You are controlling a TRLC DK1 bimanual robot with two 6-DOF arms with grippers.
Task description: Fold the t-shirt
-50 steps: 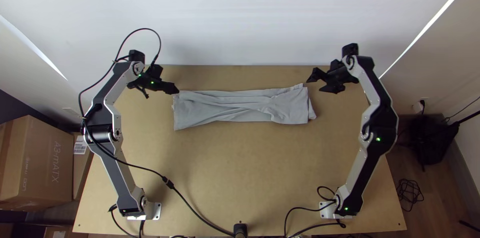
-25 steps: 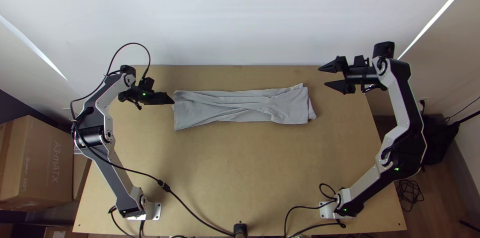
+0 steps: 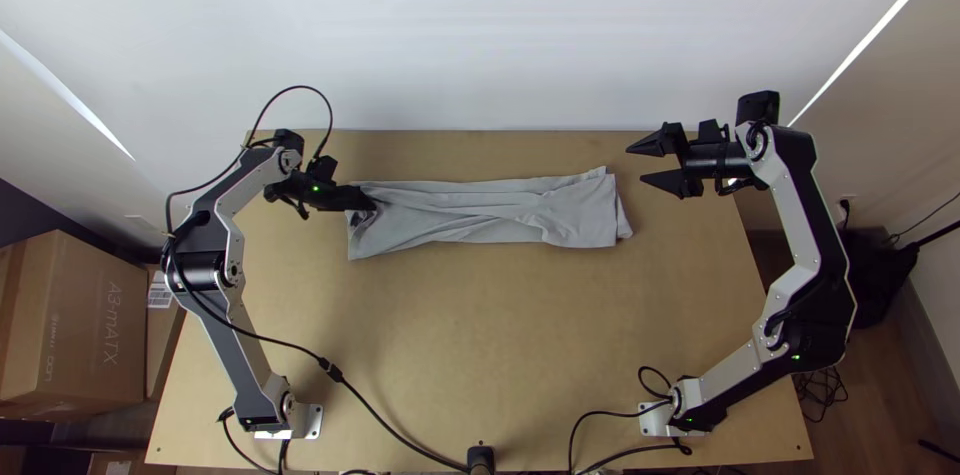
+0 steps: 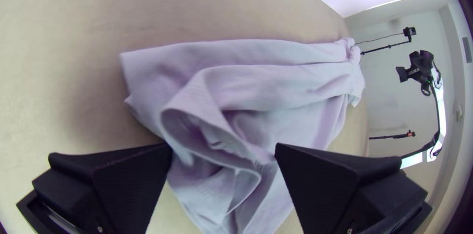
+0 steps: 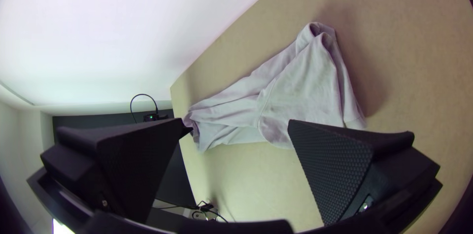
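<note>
The light grey t-shirt (image 3: 490, 210) lies as a long folded strip across the upper part of the table, with wrinkles and a twist near its right portion. My left gripper (image 3: 368, 203) is at the strip's left end. In the left wrist view the left gripper (image 4: 224, 152) has its fingers wide apart, with bunched layers of the t-shirt (image 4: 276, 81) between them. Off the strip's right end, my right gripper (image 3: 640, 163) is open with nothing between its fingers. From the right wrist, the right gripper (image 5: 236, 123) stands apart from the t-shirt (image 5: 300, 86).
Bare wooden table (image 3: 470, 335) extends in front of the cloth toward the arm bases. A white wall (image 3: 480, 35) rises behind the far edge. A black cable (image 3: 380, 415) runs from the left arm across the near left part of the table.
My left gripper drew slightly left, then moved right onto the cloth's left end, which is now rumpled. My right gripper moved away to the right and opened wider, then came slightly back left.
</note>
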